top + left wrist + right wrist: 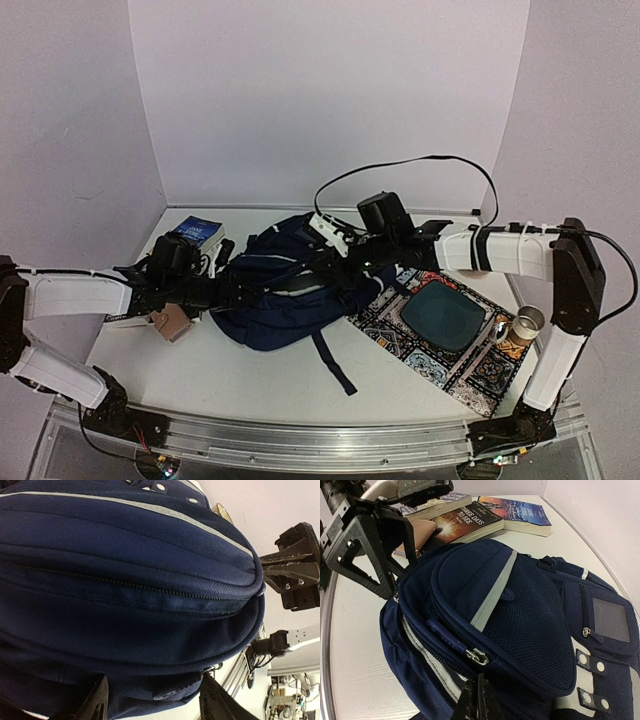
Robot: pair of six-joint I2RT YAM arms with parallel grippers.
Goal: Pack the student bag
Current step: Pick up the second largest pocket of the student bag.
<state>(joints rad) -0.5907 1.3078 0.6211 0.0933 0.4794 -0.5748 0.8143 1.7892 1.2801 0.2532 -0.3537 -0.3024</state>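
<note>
Student bag lies on the table. Right hand is clenched, maybe pinching beside the zip to hold it open. Left hand is open around its end.

The left arm and the right arm are built alike, with white boxy links joined by black rounded joints, each on a black base. A thin black cable arcs off the right arm, which wears black zip ties. The left gripper has matt black, wedge-shaped fingers. The right gripper is black too, its frame cut into open triangles and studded with small silver screws.
</note>
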